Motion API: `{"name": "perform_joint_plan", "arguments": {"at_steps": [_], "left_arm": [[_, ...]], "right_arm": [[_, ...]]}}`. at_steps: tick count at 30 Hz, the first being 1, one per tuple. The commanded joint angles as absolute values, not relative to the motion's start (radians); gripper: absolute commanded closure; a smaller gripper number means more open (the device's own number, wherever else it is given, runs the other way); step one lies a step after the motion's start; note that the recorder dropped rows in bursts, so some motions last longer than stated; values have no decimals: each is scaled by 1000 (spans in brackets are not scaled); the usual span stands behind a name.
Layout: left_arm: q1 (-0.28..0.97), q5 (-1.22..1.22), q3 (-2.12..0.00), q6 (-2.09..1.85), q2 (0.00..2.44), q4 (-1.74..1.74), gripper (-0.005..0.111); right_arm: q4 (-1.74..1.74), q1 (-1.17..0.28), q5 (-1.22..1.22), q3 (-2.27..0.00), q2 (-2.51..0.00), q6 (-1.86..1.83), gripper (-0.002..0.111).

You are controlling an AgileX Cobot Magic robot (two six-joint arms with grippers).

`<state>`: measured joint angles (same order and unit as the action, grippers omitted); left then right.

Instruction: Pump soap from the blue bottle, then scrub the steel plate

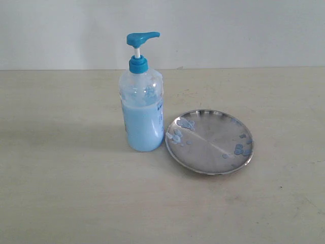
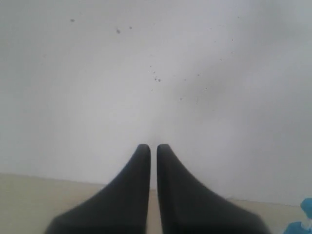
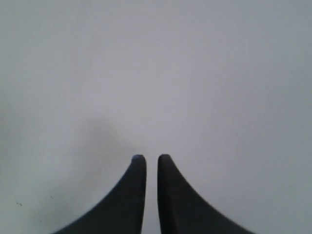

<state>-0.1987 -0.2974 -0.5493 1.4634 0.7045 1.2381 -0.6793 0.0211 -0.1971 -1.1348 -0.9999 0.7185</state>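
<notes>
The blue bottle [image 1: 142, 101] stands upright mid-table, its blue pump head [image 1: 142, 37] raised and pointing right, light blue soap [image 1: 143, 127] filling its lower half. Just right of it lies the steel plate [image 1: 209, 142], dotted with pale blue soap blobs [image 1: 242, 149] near its left and right rims. Neither arm shows in the exterior view. My left gripper [image 2: 153, 147] is shut with nothing between its fingers, facing the wall; a bit of the blue pump head [image 2: 304, 217] peeks in at that view's edge. My right gripper [image 3: 151, 157] is shut and empty, facing bare wall.
A beige tabletop [image 1: 66, 193] stretches all round the bottle and plate. A plain white wall [image 1: 228, 30] stands behind the table's far edge.
</notes>
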Motion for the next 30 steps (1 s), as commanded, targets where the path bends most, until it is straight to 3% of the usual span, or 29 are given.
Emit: {"name": "perform_joint_plan", "arguments": {"at_steps": [1, 9, 24, 30], "left_arm": [[-114, 13, -376, 1458, 480, 1181, 102], [-26, 262, -248, 1305, 240, 1245, 102], [-26, 246, 0, 1338, 193, 1077, 102], [-26, 233, 0, 1338, 193, 1080, 102]], "right_arm": [[-686, -8, 40, -1141, -999, 733, 109], [-686, -145, 231, -1141, -999, 606, 109], [-671, -346, 293, -1141, -1012, 428, 109], [-639, -347, 476, -1141, -1290, 349, 109]]}}
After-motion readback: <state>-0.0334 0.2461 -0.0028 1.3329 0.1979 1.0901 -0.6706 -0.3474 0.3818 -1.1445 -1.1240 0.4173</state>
